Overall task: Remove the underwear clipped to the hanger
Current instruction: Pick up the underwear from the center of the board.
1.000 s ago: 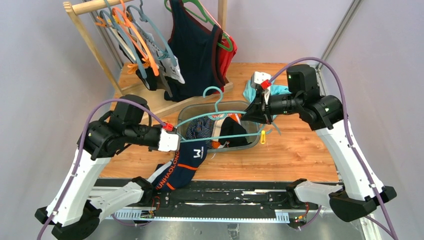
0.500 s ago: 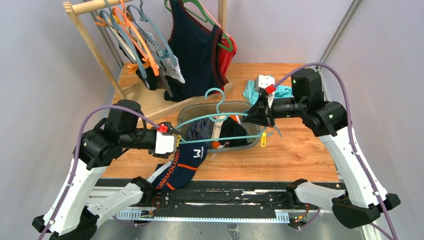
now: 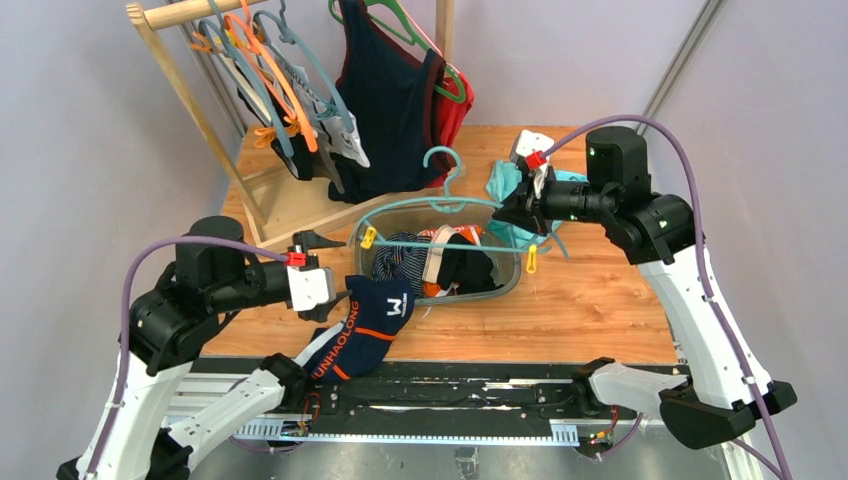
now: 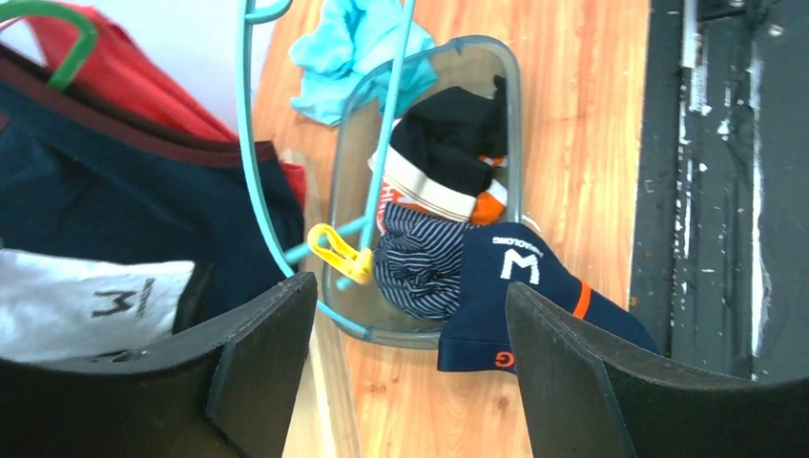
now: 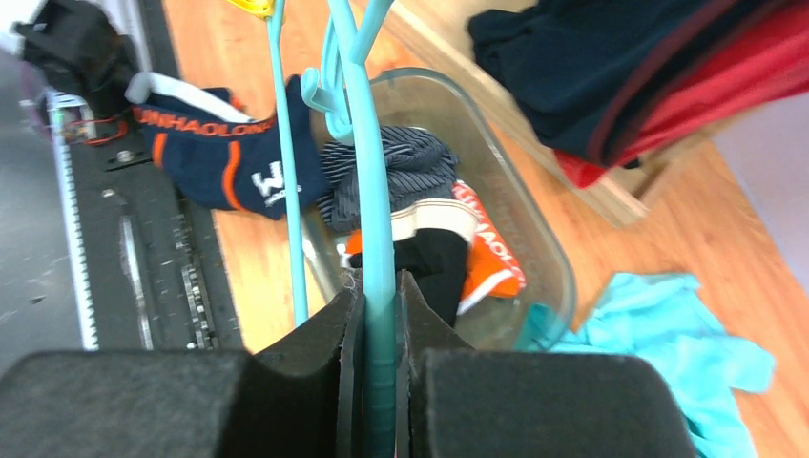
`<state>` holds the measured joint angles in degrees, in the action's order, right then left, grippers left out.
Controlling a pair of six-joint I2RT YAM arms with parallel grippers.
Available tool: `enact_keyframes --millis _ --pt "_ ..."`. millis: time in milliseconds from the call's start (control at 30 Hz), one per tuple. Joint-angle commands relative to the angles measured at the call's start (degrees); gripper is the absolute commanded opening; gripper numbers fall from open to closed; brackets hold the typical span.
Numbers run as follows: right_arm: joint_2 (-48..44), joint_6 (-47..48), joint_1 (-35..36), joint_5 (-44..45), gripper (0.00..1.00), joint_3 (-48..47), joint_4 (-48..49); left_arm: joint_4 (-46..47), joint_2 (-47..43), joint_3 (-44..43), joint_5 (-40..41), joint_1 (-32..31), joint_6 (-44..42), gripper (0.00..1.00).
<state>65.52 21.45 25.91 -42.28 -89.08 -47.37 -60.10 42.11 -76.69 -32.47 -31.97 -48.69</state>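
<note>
- Your right gripper (image 5: pixel 380 296) clamped the teal hanger (image 5: pixel 367 143) above the clear bin (image 3: pixel 512 278).
- Your left gripper (image 4: pixel 410 305) stood wide, empty.
- Navy briefs (image 3: pixel 365 320) draped over the bin's rim onto the bench (image 3: pixel 600 310).

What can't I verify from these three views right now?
- Right wrist view: the yellow clip at the hanger's far end is cut off by the top edge; its mouth doesn't show.
- Top view: the clip beside the bin is too small to tell whether it pinches cloth.
- All views: garments in the bin overlap; the number underneath is hidden.
- Left wrist view: a finger of the left gripper covers part of the navy briefs.
</note>
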Motion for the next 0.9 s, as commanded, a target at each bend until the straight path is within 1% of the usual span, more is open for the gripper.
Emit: enact_keyframes --millis 0,100,167,267,367,433,533,567,667,767,867 --pt "1.77 0.18 -0.69 10.59 0.00 -5.34 2.36 4.85 -2.13 -0.01 6.06 1.43 4.84 0.78" --pt "3.00 1.47 -0.60 17.33 0.01 -7.47 2.82 4.90 -2.90 0.73 10.99 2.07 5.46 0.81" --pt "3.37 1.81 -0.62 20.22 0.00 -7.75 3.79 4.71 -3.52 2.64 14.23 2.07 4.35 0.84" --pt "3.34 1.59 -0.60 24.09 0.00 -6.86 6.09 2.91 -3.67 7.10 18.29 2.08 1.61 0.85" --pt "2.86 0.30 -0.60 26.73 0.01 -5.37 8.21 1.24 -3.26 13.20 21.84 2.04 0.72 0.85" --pt "2.17 -0.95 -0.60 27.38 0.00 -3.43 9.85 1.27 -3.39 17.41 22.90 2.08 0.19 0.85" --pt "1.73 -2.33 -0.60 26.83 0.01 -1.74 11.18 1.54 -2.96 23.00 20.47 2.08 -0.48 0.85" --pt "1.72 -2.64 -0.60 26.51 0.01 -1.40 11.24 2.22 -2.40 24.55 19.21 2.08 -0.42 0.88" --pt "1.81 -3.21 -0.62 25.23 0.00 -0.74 11.21 6.64 -0.18 28.17 18.89 2.08 1.85 0.89" --pt "1.66 -3.42 -0.60 24.89 0.01 -0.11 11.08 14.50 2.95 31.55 21.62 2.08 5.31 0.89" --pt "1.19 -3.39 -0.61 24.97 0.01 0.37 11.10 19.76 7.33 33.35 25.59 2.08 8.57 0.90"
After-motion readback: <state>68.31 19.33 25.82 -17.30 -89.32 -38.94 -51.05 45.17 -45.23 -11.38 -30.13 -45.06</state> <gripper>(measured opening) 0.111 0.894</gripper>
